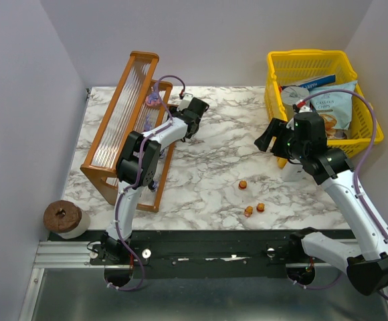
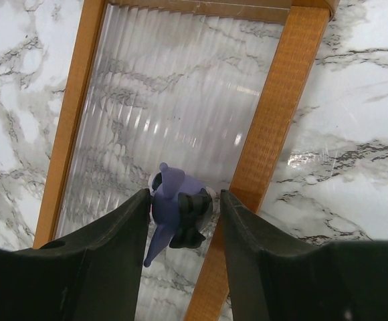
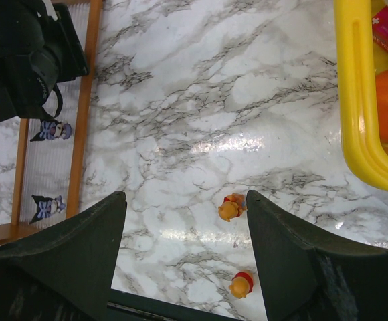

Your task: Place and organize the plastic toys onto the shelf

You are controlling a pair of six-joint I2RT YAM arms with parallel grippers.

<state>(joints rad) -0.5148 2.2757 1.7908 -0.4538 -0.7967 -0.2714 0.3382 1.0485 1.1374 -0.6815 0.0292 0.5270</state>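
Left hand [image 2: 184, 195] sits half-open around a purple-and-black plastic figurine [image 2: 177, 212] on the orange-framed ribbed shelf [image 2: 274, 120] (gripped or not, I cannot tell). Right hand [image 3: 184, 197] gapes empty over the marble bench [image 3: 214, 100], where three small orange plastic figurines [image 1: 243, 184] lie unshelved.

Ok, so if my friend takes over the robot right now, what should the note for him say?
Left gripper: above the shelf, jaws either side of a purple toy that lies on a clear tier. There is a thin gap on one side, so it looks loose.
Right gripper: open, empty, above the table.
Done: two dark toys sit on the shelf.
Left: three orange toys lie on the table and need shelving.
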